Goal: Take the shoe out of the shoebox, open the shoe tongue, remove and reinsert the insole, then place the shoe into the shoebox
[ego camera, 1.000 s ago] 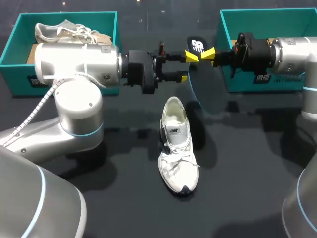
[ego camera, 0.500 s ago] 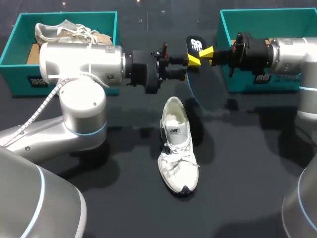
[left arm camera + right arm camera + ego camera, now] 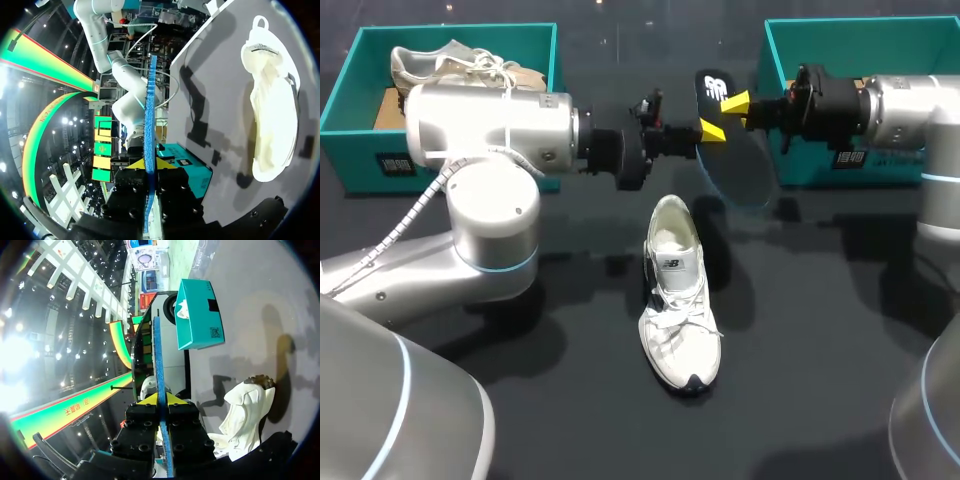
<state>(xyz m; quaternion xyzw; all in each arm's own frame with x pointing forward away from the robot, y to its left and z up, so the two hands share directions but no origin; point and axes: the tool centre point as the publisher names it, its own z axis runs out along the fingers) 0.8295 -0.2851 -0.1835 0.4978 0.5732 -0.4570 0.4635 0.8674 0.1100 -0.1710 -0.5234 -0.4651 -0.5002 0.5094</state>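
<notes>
While the shoe [image 3: 678, 300] is lying below, you are pinching the insole [image 3: 740, 172] — left gripper [image 3: 710, 130] and right gripper [image 3: 735, 103] both.

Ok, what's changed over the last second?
The left gripper moved in toward the insole, turned at the wrist, and its fingers closed on it. The left wrist view shows the insole's edge pinched between both tips. The right gripper stayed shut on the insole's upper end, so both now hold it. The shoe has not moved.
</notes>
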